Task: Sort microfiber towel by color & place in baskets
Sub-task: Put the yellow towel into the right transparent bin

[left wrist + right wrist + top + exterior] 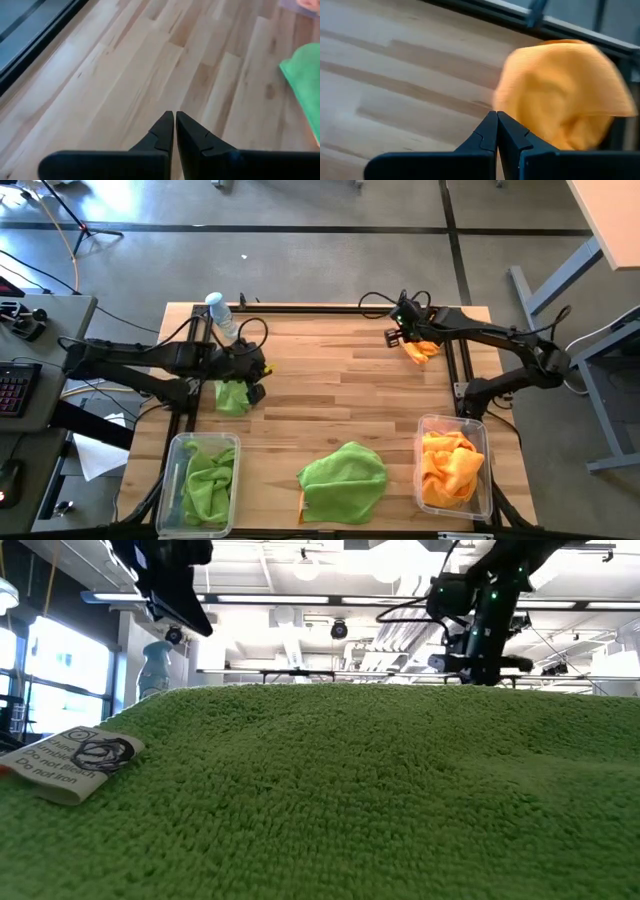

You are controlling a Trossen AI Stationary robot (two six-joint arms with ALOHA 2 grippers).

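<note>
A white care tag (72, 762) is attached to the green microfiber towel (350, 790) in the low view. It carries laundry symbols and lines reading approximately "Do not bleach" and "Do not iron".

Bright, even overhead light w/ soft shadows; orange towel (560, 95) motion-blurred, ceiling lamps (305, 568) glaring.

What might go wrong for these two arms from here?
The right gripper may pinch only an edge of the orange towel, so it might slip loose before reaching the orange basket. The water bottle stands close beside the left gripper; a swing might topple it.
</note>
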